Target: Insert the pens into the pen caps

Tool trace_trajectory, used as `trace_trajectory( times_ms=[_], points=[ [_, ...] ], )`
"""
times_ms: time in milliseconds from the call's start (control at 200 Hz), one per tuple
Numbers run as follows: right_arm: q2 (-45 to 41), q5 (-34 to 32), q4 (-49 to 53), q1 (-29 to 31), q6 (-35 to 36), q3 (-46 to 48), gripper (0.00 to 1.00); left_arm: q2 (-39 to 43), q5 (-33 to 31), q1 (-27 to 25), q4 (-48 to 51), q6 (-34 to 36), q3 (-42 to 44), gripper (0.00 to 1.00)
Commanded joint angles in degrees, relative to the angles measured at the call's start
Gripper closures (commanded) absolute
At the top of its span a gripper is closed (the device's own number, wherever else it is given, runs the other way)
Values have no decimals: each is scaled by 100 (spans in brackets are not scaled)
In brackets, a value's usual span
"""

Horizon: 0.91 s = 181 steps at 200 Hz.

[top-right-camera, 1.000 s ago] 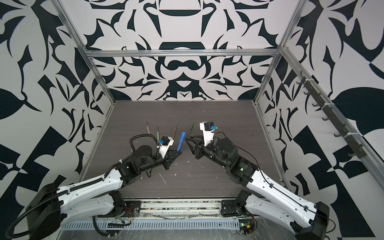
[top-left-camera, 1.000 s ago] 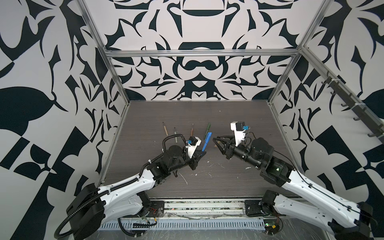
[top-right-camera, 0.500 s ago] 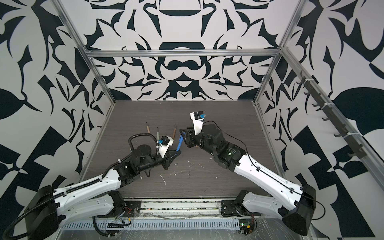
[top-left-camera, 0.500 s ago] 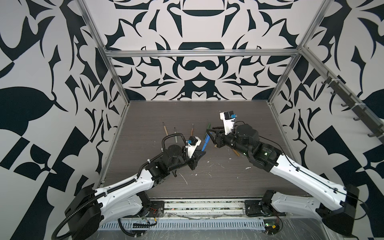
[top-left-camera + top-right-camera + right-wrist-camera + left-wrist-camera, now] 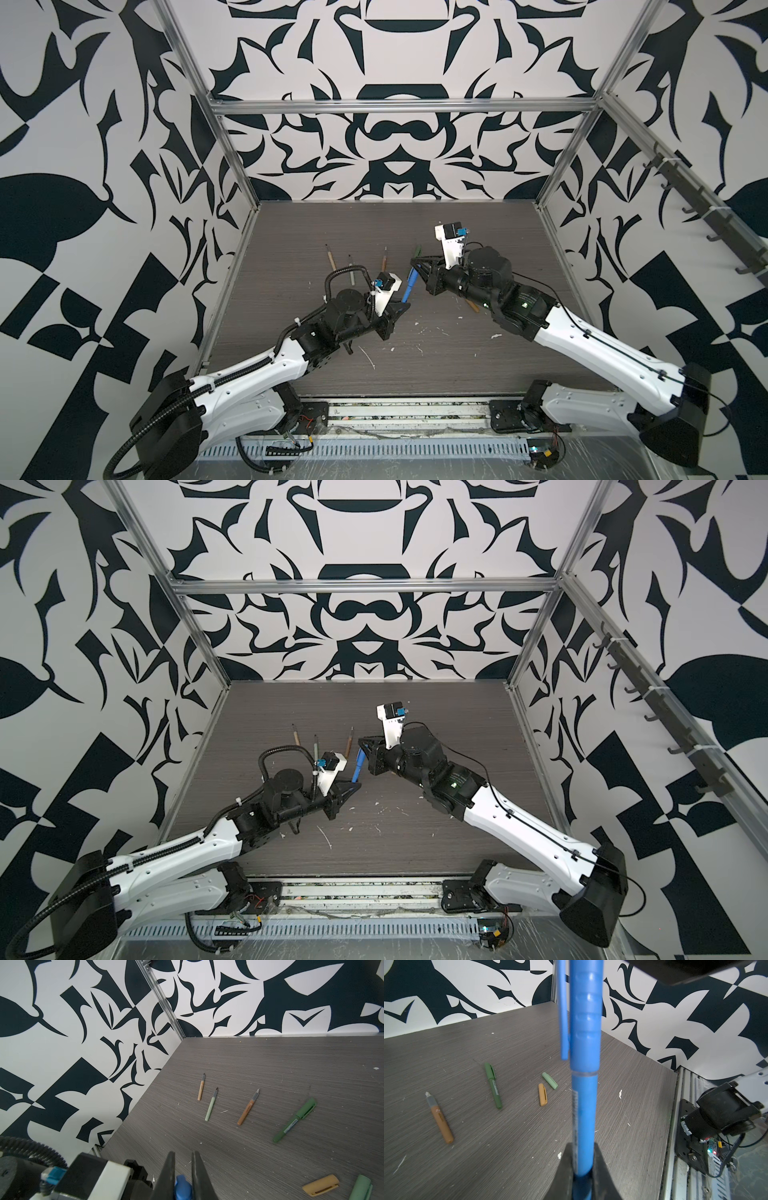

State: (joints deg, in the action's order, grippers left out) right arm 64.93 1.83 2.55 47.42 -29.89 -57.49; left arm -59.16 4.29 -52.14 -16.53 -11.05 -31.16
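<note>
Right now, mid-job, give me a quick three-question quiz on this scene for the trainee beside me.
1. True or false: the dark green pen lies capped on the table.
2. What does the left gripper hold? A) a tan cap B) the blue pen C) a pale green cap
3. Fill in: ___ uncapped pens lie on the table.
Key: 1 true; 2 B; 3 three, namely the tan pen, the pale green pen and the orange-brown pen.
</note>
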Motion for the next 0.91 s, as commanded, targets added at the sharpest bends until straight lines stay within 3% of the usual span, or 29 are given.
trace_trajectory(
  times_ms=[0, 225, 530, 900],
  points=[
    [16, 363, -36, 51, -121, 348, 96, 228, -294, 2, -987, -221, -257, 98],
    [63, 695, -538, 55, -149, 841, 100, 143, -623, 45, -1423, -405, -711, 98],
    [160, 721, -873, 71, -132, 1559, 100, -280, -82, 653, -1438, -666, -1633, 99],
    [598, 851, -1299, 258, -286, 2161, 100, -510, 94, 811, -1734, -481, -2173, 100]
  ],
)
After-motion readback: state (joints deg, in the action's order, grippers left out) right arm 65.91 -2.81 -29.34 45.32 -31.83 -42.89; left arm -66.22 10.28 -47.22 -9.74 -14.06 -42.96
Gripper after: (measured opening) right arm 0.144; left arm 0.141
